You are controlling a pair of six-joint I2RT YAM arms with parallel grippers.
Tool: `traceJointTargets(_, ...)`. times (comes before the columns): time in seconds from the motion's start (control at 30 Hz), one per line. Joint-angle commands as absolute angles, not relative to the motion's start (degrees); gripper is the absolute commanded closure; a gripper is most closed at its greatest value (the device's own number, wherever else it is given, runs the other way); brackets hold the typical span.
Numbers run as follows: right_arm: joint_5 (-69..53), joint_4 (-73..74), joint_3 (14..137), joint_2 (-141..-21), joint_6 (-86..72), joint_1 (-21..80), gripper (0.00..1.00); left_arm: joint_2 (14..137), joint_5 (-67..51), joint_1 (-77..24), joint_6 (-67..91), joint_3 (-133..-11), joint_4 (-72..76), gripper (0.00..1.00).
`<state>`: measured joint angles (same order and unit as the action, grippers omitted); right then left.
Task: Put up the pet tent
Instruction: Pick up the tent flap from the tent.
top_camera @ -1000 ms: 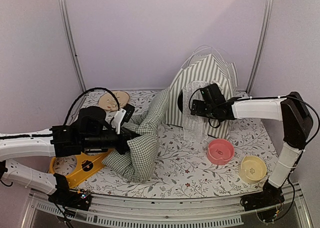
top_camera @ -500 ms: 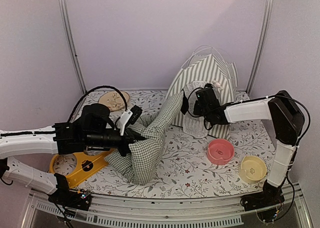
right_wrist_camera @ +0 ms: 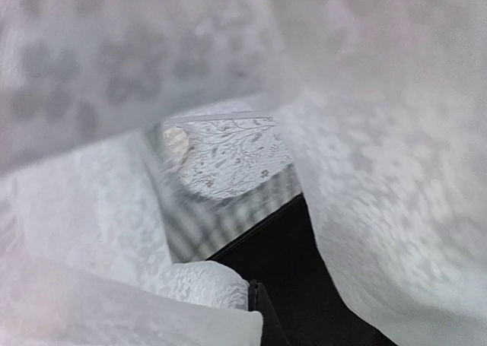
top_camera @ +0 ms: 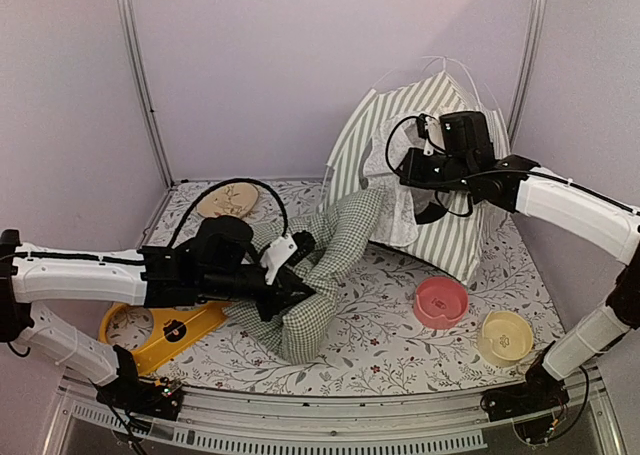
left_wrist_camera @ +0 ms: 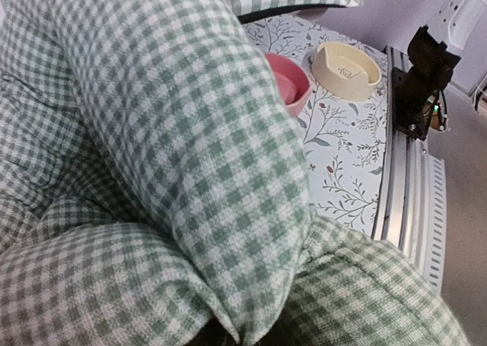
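My right jaws are clenched on the white mesh panel (top_camera: 395, 190) of the pet tent (top_camera: 430, 115), going by the mesh bunched at them. The fingertips are buried, and the right wrist view is almost all blurred mesh, with one small gap onto floral print. My left jaws are sunk in a fold of the green checked cushion (top_camera: 325, 265), and they're clenched. The cushion (left_wrist_camera: 152, 171) fills most of the left wrist view. The tent is back right, tipped, its thin poles arcing above the top near the back wall. The cushion's far end lies at the tent's opening. The pink bowl (top_camera: 441, 302) and cream bowl (top_camera: 506, 336) sit front right, apart from each other and nearer than the tent. A yellow plastic piece (top_camera: 165, 330) is front left, partly under my left arm (top_camera: 90, 275), and a tan flat piece (top_camera: 225, 200) is back left. The counter (top_camera: 380, 325) has lilac walls on three sides and a metal rail (top_camera: 330, 415) along the near edge. Bare print shows front centre.
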<state>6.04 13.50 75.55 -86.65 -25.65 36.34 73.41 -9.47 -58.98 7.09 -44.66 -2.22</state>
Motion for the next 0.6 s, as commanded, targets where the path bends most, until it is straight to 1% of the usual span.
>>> traceJointTargets(0.0, -5.84, 19.71, 76.97, -85.25, -25.83, 35.06, 1.00, 76.28, -6.83, -61.75, -3.09, -49.68, 3.32, 1.00)
traceJointTargets(0.13, -10.09, 20.18, 76.42, -88.66, -26.78, 32.84, 1.00, 75.74, -6.59, -61.87, -1.77, -49.33, 3.50, 1.00)
traceJointTargets(0.23, -14.88, 15.77, 77.15, -92.17, -23.82, 29.80, 1.00, 75.12, -6.66, -62.08, 0.46, -49.04, 3.60, 1.00)
traceJointTargets(0.3, -17.18, 15.32, 79.87, -96.44, -20.32, 28.12, 1.00, 74.95, -6.34, -62.27, 1.22, -48.75, 3.69, 1.00)
traceJointTargets(0.37, -23.29, 17.67, 84.77, -102.02, -18.35, 26.82, 1.00, 75.27, -5.94, -62.80, 1.32, -48.88, 3.54, 1.00)
traceJointTargets(0.43, -28.97, 17.80, 86.95, -105.59, -21.85, 26.80, 1.00, 75.67, -5.01, -63.67, 1.13, -49.16, 2.31, 1.00)
traceJointTargets(0.5, -35.34, 13.67, 83.55, -105.98, -27.05, 26.81, 1.00, 75.56, -2.90, -65.06, 0.44, -48.72, 1.65, 1.00)
traceJointTargets(0.57, -38.14, 10.60, 79.94, -104.08, -31.21, 26.81, 1.00, 75.09, -0.80, -66.75, -0.12, -48.18, 1.12, 1.00)
